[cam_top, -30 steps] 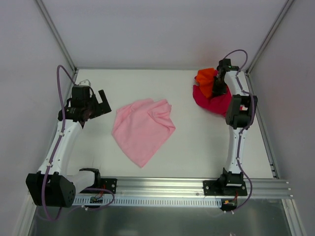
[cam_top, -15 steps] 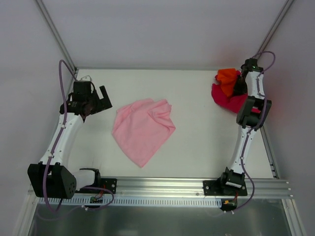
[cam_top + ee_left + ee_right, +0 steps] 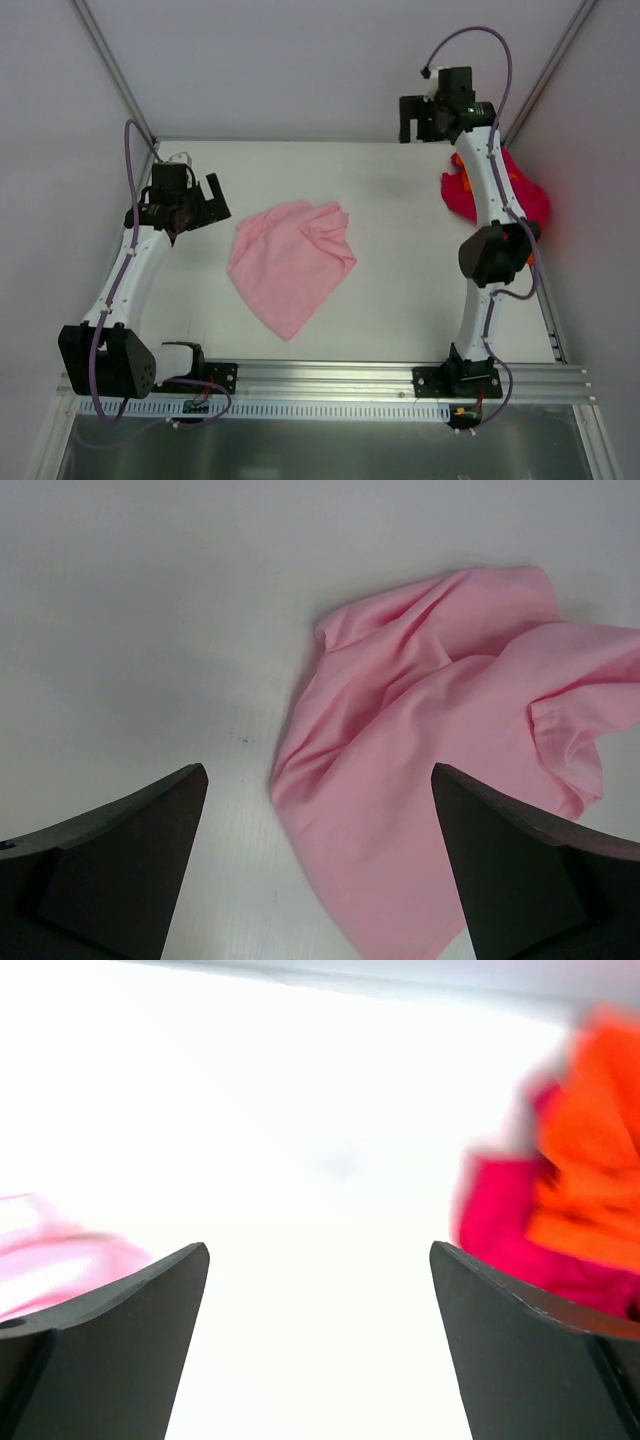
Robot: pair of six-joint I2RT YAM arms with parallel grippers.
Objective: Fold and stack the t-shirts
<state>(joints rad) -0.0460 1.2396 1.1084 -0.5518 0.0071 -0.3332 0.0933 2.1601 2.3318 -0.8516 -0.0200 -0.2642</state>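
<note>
At the near edge of the counter (image 3: 400, 300), both arm bases sit bolted to an aluminium rail (image 3: 330, 378). From its base, the left arm (image 3: 130, 270) leans away along the left side, with the wrist bent inward so the left jaws face the middle of the counter. They stand wide apart with nothing between them, near the cloth but clear of it.

Just past them, at mid-counter, the pink t-shirt (image 3: 290, 260) lies crumpled in a rough triangle with one corner toward the rail. The left wrist view shows its overlapping folds and creases, which the overhead view flattens. There the shirt's lower right part is cut off by the frame and one dark finger.

Farther back, the right arm (image 3: 480, 300) rises from its base to an elbow at mid-right. It then reaches up to the far edge, wrist lifted before the back wall, and the right jaws are spread wide and empty.

Behind its forearm, in the far right corner, lies the magenta-red t-shirt (image 3: 525, 200), partly hidden. From overhead, only slivers of orange show. The right wrist view shows the orange t-shirt (image 3: 590, 1150) bunched against the magenta-red one, blurred and cut off at the right edge.
</note>
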